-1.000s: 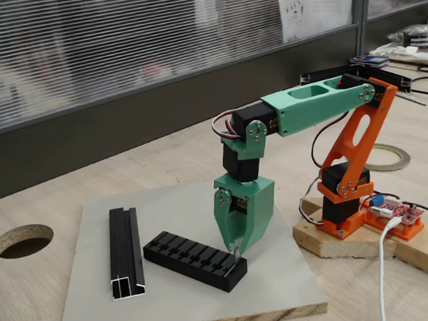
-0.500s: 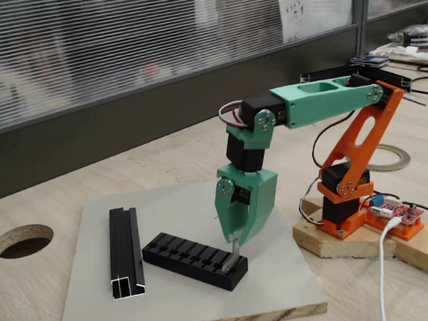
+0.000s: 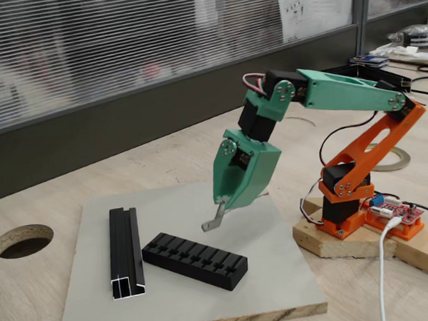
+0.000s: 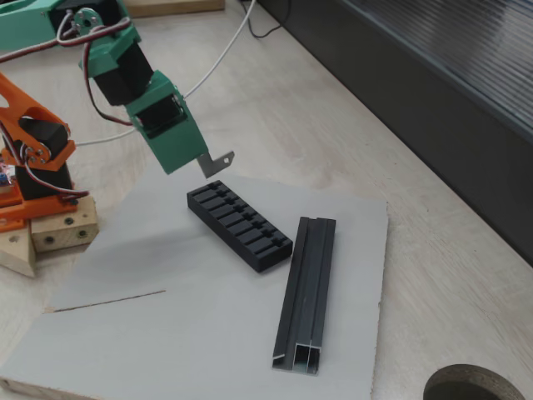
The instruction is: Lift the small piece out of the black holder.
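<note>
The small piece [image 3: 214,221] [image 4: 216,164], a thin grey metal tab, hangs in the air above and clear of the black holder. My green gripper [image 3: 222,204] [image 4: 197,161] is shut on its upper end and tilted. The black holder [image 3: 195,259] [image 4: 239,227], a matte block with a row of slots across its top, lies on the grey board [image 3: 281,273] [image 4: 166,333]. In both fixed views the slots look empty.
A longer glossy black channel profile [image 3: 125,251] [image 4: 306,287] lies on the board beside the holder. The orange arm base [image 3: 350,210] [image 4: 29,167] sits on a wooden block at the board's edge. A round hole [image 3: 23,240] [image 4: 475,385] opens in the tabletop.
The gripper has risen from the holder's right end and swung upward, taking the small piece out of its slot; the piece now hangs free in the air.
</note>
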Robot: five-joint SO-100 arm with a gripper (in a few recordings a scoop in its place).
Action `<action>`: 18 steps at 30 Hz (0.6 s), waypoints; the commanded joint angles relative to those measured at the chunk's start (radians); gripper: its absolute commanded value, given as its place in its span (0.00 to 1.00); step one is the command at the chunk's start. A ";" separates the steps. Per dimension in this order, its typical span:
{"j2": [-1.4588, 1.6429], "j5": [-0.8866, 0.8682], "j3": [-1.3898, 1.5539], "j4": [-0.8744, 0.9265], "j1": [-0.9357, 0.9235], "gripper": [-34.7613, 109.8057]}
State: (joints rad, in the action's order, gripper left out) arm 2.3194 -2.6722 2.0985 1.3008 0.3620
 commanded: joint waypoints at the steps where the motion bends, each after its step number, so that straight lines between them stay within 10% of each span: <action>1: 0.114 -0.012 -0.012 -0.005 -0.026 0.28; 18: 0.118 -0.011 -0.293 -0.005 -0.173 0.28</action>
State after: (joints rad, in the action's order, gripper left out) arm 2.3547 -2.6722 1.8699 1.3008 0.2025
